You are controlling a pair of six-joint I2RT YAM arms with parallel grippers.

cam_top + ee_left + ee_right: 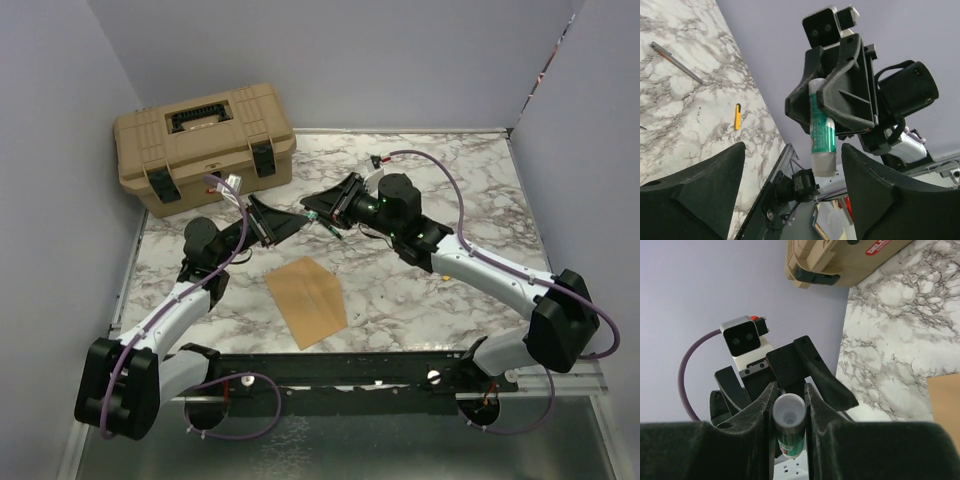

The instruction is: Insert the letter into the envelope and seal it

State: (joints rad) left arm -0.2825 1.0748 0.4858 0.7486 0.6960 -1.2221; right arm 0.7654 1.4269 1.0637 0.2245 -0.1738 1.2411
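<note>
The brown envelope (306, 298) lies flat on the marble table in front of both arms; its corner shows in the right wrist view (946, 407). The pale peach letter is not in view. My right gripper (322, 212) is raised above the table and shut on a green glue stick (789, 415), whose grey-white cap end (823, 164) points at my left gripper. My left gripper (283, 222) is open and raised, facing the right one, with the cap near the gap between its fingers (695, 190). Whether they touch the stick I cannot tell.
A tan toolbox (205, 142) stands closed at the back left and also shows in the right wrist view (840, 260). A pen (677, 62) and a small yellow object (737, 116) lie on the marble. Walls enclose the table on three sides.
</note>
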